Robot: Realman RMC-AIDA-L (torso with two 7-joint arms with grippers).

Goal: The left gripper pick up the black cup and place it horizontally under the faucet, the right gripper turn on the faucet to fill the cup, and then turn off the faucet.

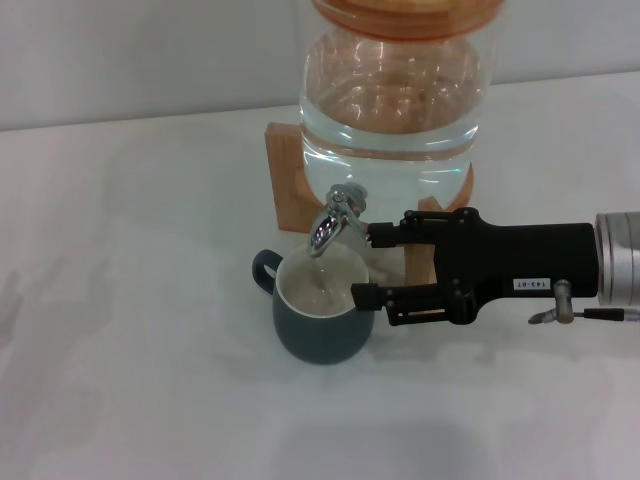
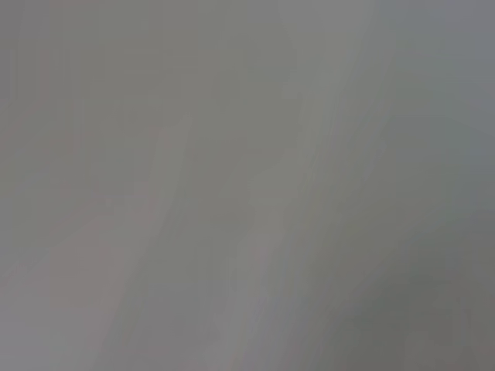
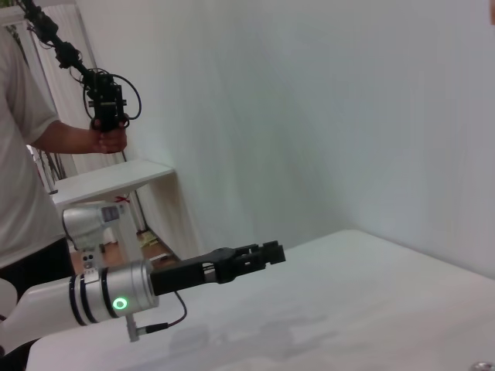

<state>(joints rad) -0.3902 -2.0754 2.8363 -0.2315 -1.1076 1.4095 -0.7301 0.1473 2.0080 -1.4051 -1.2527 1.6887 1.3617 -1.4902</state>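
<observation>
The dark blue-grey cup (image 1: 318, 322) stands upright on the white table (image 1: 120, 300), right under the faucet (image 1: 335, 215), with its handle toward the left. Its cream inside looks wet with water. My right gripper (image 1: 368, 266) reaches in from the right and is open. One finger (image 1: 385, 235) lies just right of the faucet's spout, the other (image 1: 375, 297) by the cup's right rim. My left gripper (image 3: 264, 253) is out of the head view. It shows in the right wrist view, held above the table and holding nothing.
A large glass jar (image 1: 392, 100) of water sits on a wooden stand (image 1: 287, 180) behind the faucet. In the right wrist view a person (image 3: 27, 162) stands beyond the table. The left wrist view shows only a blurred grey surface.
</observation>
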